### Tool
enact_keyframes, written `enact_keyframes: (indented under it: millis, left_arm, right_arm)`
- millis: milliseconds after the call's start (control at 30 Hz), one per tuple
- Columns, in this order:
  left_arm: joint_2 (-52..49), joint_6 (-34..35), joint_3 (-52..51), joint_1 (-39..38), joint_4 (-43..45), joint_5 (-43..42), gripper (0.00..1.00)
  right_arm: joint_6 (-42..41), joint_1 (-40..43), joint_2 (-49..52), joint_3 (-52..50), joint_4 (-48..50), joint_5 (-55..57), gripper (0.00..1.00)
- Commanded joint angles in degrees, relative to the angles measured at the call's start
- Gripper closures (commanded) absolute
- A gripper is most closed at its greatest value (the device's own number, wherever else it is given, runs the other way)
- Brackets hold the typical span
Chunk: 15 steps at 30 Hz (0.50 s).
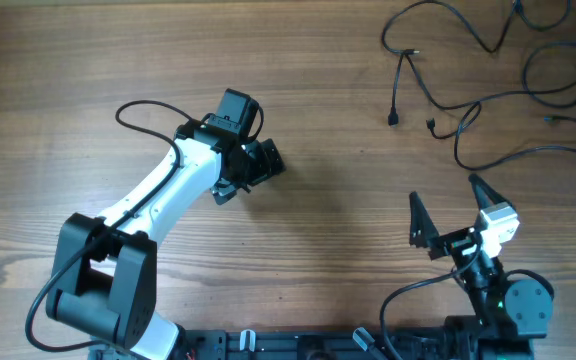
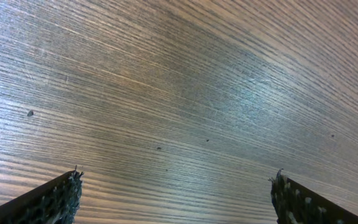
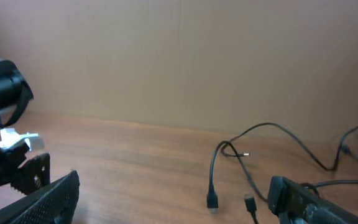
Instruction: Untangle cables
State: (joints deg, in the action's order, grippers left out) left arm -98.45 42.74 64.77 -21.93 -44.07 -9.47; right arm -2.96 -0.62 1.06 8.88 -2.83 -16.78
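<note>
Near left: left arm (image 1: 158, 190), dark base at near edge, white link reaching up & rightward to approx mid-left of bench (image 1: 348, 90). Left jaws aimed down at the wood, spread wide. In left wrist view, fingertips (image 2: 58, 199) sit at opposite bottom corners w/ only wood grain btwn them. Gripping nothing.

Near right: right arm (image 1: 488, 250), low by the near edge. Right jaws spread wide too, fingertips (image 3: 55, 196) at the bottom corners of right wrist view, pinching nothing. Well apart from the task's thing.

Far right: cables (image 1: 398, 85) lying loose on bench. Thin, black, in wavy strands & open loops across the far-right corner, some running out of frame at top & right edges. Small plug ends toward the near side of the bunch. Strands crossing at a few spots; knotted or just overlapping, can't tell.

Right wrist view: cables (image 3: 212, 200) ahead & to the right of the jaws, two plug ends near each other on the wood, more strands trailing off right. Tan board (image 3: 179, 62) upright behind bench. Left arm at that view's left edge.
</note>
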Motion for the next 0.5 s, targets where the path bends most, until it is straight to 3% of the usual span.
enact_keyframes:
  millis: [0, 167, 467]
  left_arm:
    - [-0.24, -0.26, 0.04, -0.09, -0.04, -0.09, 0.0]
    - [-0.26, -0.24, 0.04, -0.09, -0.04, -0.09, 0.0]
    - [-0.24, -0.26, 0.04, -0.09, -0.04, -0.09, 0.0]
  right_arm:
    - [-2.01, -0.28, -0.87, -3.69, 3.98, 1.77, 0.0]
    - [-1.53, -0.28, -0.87, -8.68, 12.41, 2.05, 0.0]
    - [0.24, -0.28, -0.87, -8.59, 3.39, 7.15, 0.0]
